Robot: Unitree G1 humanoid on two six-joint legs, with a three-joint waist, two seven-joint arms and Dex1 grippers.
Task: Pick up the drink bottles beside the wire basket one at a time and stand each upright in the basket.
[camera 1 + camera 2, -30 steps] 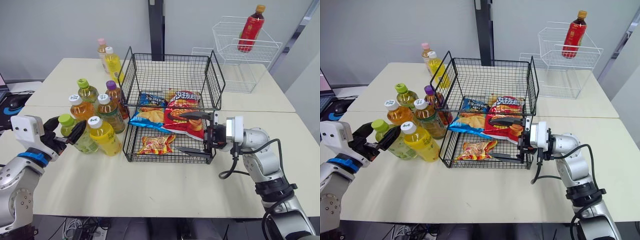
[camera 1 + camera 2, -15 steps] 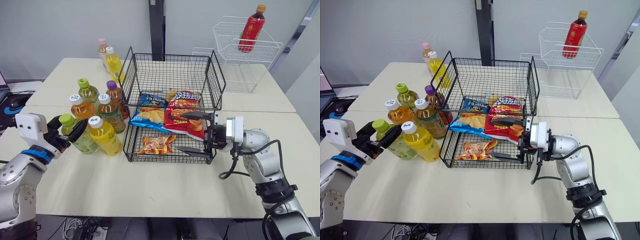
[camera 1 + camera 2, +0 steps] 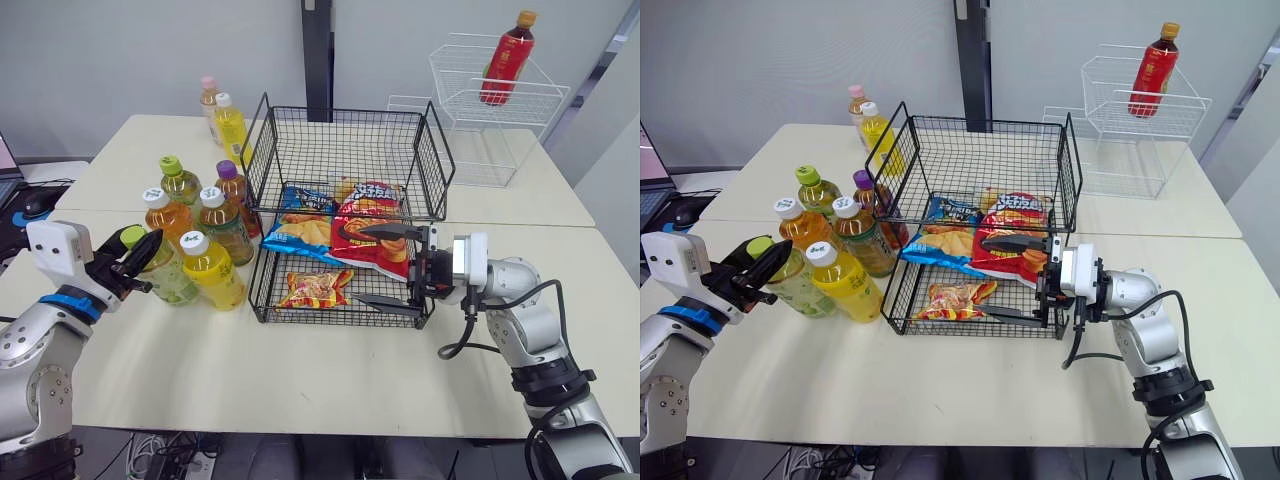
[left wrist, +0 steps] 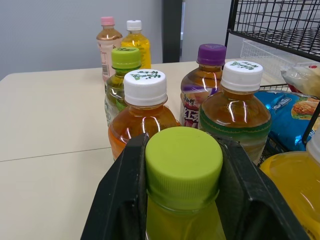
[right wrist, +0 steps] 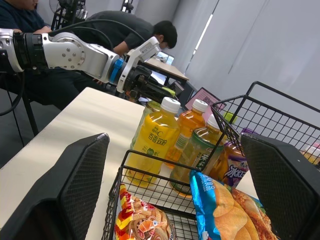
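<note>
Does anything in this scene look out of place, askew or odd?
Yes. Snack bags lie in the black wire basket, covering much of its floor. Farther back, the red bottle leans instead of standing upright in the white wire basket.

My left pincer (image 4: 183,150): fingers (image 4: 122,200) matt black plastic. Between them green-capped bottle (image 4: 183,172): cap matt plastic, ribbed skirt; body clear, glossy. My right pincer (image 3: 360,265): pads (image 5: 80,185) black, cross-hatched. Just ahead of it wire basket (image 3: 345,150): black-coated metal wire; crisp bags (image 3: 365,225) inside glossy foil. Tabletop (image 3: 300,370) below both pincers smooth, matt.
</note>
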